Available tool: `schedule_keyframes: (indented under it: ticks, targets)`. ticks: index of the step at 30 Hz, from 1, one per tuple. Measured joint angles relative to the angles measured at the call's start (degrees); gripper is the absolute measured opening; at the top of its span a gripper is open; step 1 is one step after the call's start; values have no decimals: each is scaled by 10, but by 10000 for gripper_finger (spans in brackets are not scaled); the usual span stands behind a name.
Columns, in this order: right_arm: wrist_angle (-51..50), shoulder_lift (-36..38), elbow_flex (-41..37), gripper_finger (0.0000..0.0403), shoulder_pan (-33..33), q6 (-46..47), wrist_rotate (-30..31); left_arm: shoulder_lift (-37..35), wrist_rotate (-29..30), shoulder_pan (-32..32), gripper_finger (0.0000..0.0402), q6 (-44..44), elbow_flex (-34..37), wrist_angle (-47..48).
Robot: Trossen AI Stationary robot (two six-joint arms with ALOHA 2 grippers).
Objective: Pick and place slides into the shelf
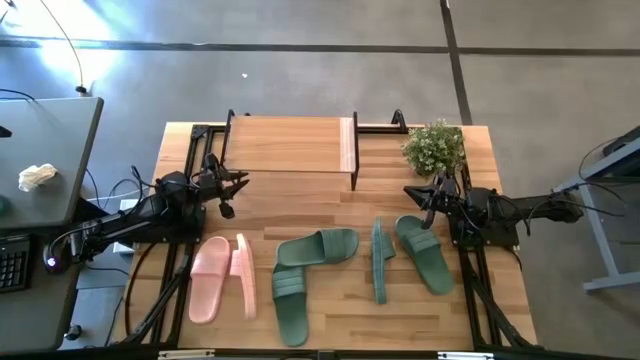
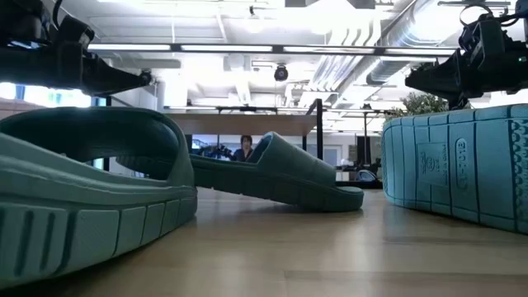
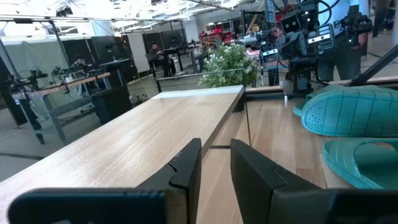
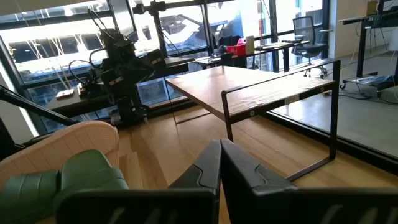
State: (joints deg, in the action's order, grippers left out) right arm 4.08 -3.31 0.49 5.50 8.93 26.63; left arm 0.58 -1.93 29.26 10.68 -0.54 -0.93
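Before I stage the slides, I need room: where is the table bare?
Bare: the shelf top, and the table strip between the shelf and the slides, flanked by the left gripper and right gripper. Crowded: the near half, with pink slides and green slides; a plant fills the far right corner.

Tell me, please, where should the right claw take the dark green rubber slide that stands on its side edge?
Grip the dark green rubber slide standing on edge across its sole, near the middle, coming straight down from above. In this pose its narrow edge faces up, so the fingers could probably close over it. The right claw is shut and must open first.
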Motion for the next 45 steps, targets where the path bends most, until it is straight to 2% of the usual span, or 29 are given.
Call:
schedule_keyframes:
  ticks: [41,45]
  targets:
    - [0,0,0,0,0,0,0,0,0,0,74,-1,0,0]
    - [0,0,0,0,0,0,0,0,0,0,74,-24,0,0]
